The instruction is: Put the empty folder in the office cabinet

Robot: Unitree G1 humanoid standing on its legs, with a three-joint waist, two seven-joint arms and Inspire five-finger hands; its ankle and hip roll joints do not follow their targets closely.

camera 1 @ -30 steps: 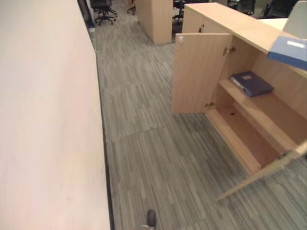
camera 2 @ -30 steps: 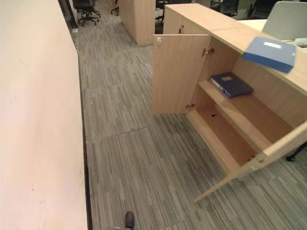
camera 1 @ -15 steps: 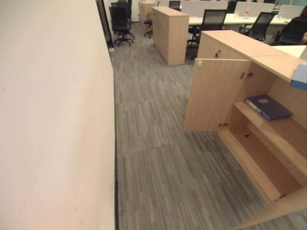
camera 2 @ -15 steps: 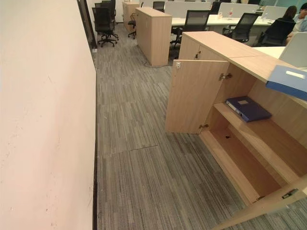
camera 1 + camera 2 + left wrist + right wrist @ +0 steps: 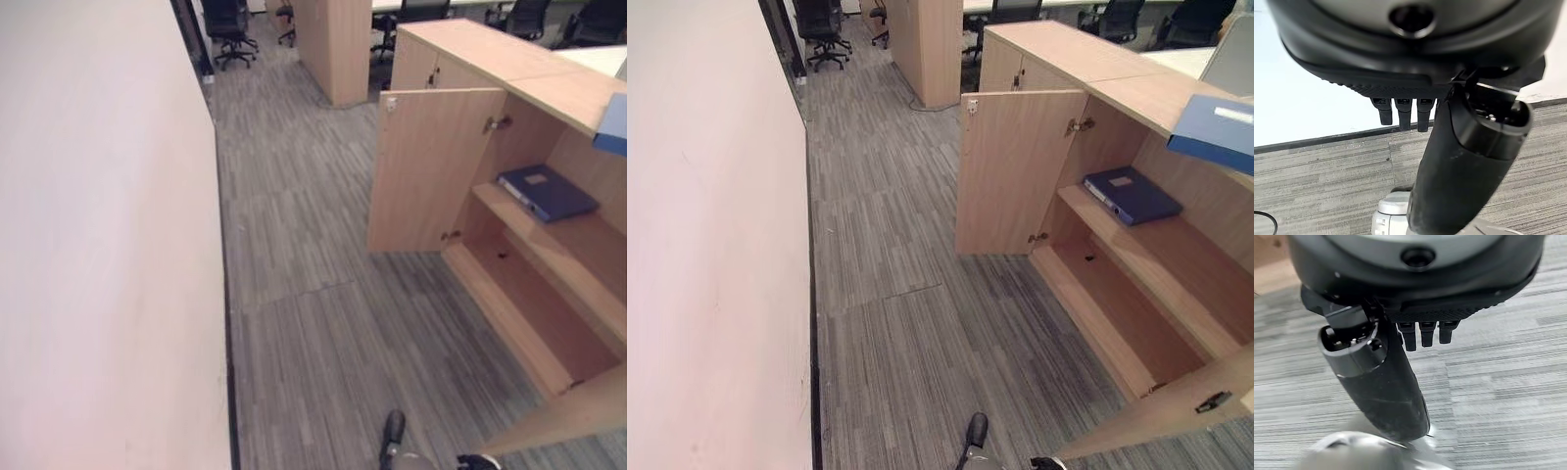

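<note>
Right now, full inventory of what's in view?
Open cabinet: one, light wood, right side, both doors swung out.
Dark blue folder: one, lying flat on the cabinet's upper shelf.
Lighter blue folder: one, on the cabinet top at the right edge.
Closed cabinets: light wood, farther back.
Office chairs: several, black, in the background.
Wall: pale, along the left.
Carpet: grey, striped.
Left hand: fingers relaxed, holding nothing.
Right hand: fingers relaxed, holding nothing.

Cabinet [image 5: 1019, 166]: pale wood-grain laminate, matt, smooth. Folder [image 5: 1132, 194] on shelf: dark blue, smooth card or plastic, slight sheen. Floor [image 5: 892, 294]: grey striped carpet, rough weave. Left hand [image 5: 1464, 161], right hand [image 5: 1376, 382]: black matt plastic.
</note>
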